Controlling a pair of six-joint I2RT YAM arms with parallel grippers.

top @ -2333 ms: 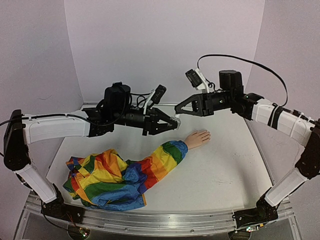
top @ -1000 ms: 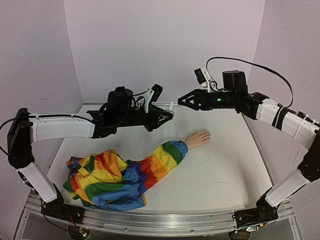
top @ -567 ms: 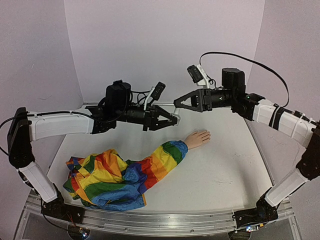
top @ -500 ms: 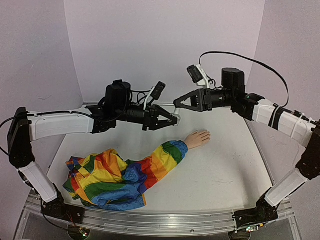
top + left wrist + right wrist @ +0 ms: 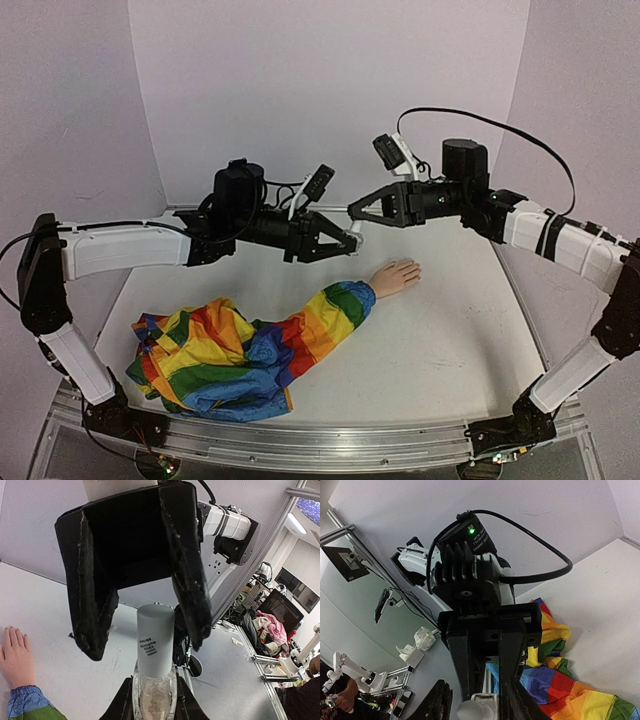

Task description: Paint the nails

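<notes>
Left wrist: R claw (image 5: 146, 646) astride cap (image 5: 155, 639)

The rainbow-striped sleeve (image 5: 250, 350) is soft, crumpled matt cloth, and the mannequin hand (image 5: 397, 276) at its cuff looks like smooth, matt, pale peach plastic on the white matt tabletop (image 5: 450, 340). The small bottle (image 5: 154, 700) is clear and glossy, its cap (image 5: 155, 640) smooth matt pale grey with printed lettering. The right gripper (image 5: 353, 214) has matt black fingers (image 5: 186, 575) with rough, chipped edges; the arm shells (image 5: 120, 250) are smooth white plastic, and the rail (image 5: 320, 447) along the bottom of the frame is bare metal.
</notes>
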